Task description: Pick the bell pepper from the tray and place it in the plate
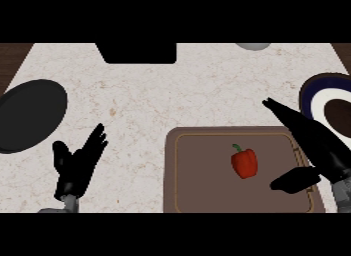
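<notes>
- head view: a brown tray (207, 175) lies on the pale speckled counter (178, 90), its near edge cut off at the bottom of the view; bare counter stretches between it and the black pan (23, 117) at far left.
- the bell pepper (244, 163) lies near the tray's middle, red and glossy with a small green stem pointing away, tray floor clear all round it.
- the right hand (318, 145) reaches over the tray's right rim, fingers straight and spread from the thumb, holding nothing, the thumb just right of the pepper.
- the left hand (76, 162) rests open on the counter left of the tray, fingers up.
- the dark-rimmed plate (314, 90) lies just beyond the tray's right corner, cut by the right edge and partly hidden by the right hand.
</notes>
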Robot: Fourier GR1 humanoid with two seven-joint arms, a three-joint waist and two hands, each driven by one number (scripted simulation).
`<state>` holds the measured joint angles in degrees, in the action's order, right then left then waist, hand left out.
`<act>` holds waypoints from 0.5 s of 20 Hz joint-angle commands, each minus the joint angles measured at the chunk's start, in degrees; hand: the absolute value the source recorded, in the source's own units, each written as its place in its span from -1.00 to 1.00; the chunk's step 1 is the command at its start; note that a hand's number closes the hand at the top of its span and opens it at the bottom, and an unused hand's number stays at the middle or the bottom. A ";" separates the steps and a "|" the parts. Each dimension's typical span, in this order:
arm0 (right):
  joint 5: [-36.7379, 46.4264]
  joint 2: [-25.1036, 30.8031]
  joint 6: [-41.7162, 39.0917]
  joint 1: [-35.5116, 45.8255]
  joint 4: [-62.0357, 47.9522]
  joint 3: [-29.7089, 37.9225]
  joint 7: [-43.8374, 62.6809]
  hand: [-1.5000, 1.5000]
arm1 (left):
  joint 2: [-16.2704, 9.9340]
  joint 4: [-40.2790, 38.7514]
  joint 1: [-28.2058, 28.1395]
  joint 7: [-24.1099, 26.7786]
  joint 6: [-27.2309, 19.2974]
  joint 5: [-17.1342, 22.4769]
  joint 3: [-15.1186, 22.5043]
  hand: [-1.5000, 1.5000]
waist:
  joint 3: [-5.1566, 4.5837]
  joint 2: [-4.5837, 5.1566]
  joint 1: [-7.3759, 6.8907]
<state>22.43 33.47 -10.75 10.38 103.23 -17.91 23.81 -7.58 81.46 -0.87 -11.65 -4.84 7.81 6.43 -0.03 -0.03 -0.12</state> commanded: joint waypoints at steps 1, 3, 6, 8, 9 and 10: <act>4.28 -2.62 -1.25 -4.90 2.77 -3.19 2.42 -1.00 | -1.63 2.70 -1.44 -1.87 1.76 1.22 -1.55 0.00 | 0.02 -0.05 0.12; 4.44 -3.76 -2.01 -4.76 -2.55 -1.01 -2.30 -1.00 | 0.62 3.02 -1.14 -2.15 0.06 -0.14 -0.45 0.00 | 0.04 0.01 0.06; 7.59 -9.01 -2.98 -3.34 -3.14 -3.76 0.79 -1.00 | 0.89 -0.20 1.84 -2.52 0.49 -1.34 -0.68 0.00 | 0.03 0.02 0.07; 7.35 -11.18 -6.77 0.08 -3.50 -0.60 2.02 -1.00 | 1.33 -0.22 -0.90 0.43 0.98 -2.32 -0.83 0.00 | 0.02 0.01 -0.02; 10.62 -11.15 -0.35 -2.84 -9.16 -3.17 -4.01 -1.00 | -0.87 6.22 -2.23 -4.84 1.37 -0.36 -1.44 0.00 | 0.05 0.00 -0.23; 10.93 -11.71 -1.86 -4.43 -5.28 -1.71 -3.44 -1.00 | 1.13 -3.56 0.43 2.31 3.15 -0.68 -2.52 0.00 | 0.02 0.03 0.13</act>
<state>29.92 24.42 -13.64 8.41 98.93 -20.06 23.35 -7.06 81.22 -0.65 -12.24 -3.36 7.13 4.98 0.00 -0.01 -0.12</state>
